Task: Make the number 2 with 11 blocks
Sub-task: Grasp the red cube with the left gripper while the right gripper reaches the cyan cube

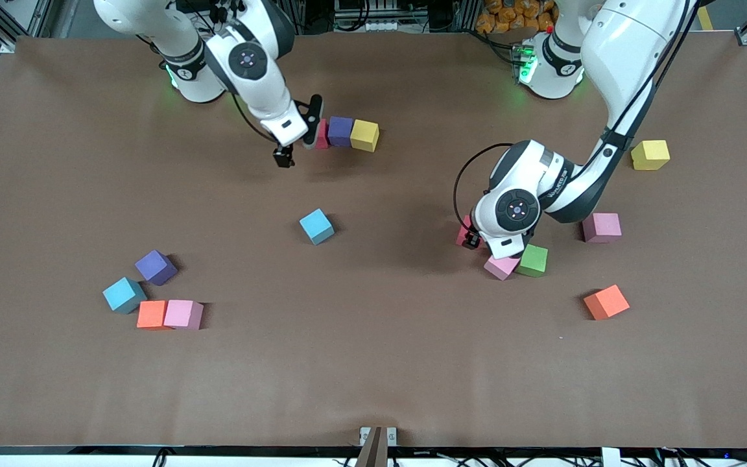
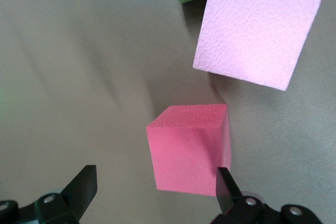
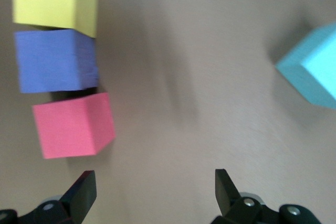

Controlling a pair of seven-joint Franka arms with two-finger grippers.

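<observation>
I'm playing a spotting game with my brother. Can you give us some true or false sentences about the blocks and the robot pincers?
1. A red block, a purple block and a yellow block sit in a row. True.
2. The right pincer is squeezing the red block. False: it is open and holds nothing, with the red block off to one side.
3. The left pincer is open, low over another red block. True.
4. A green block is stacked on a pink block. False: they sit side by side on the table.
5. A lone light blue block sits nearer the front camera than the row. True.
</observation>
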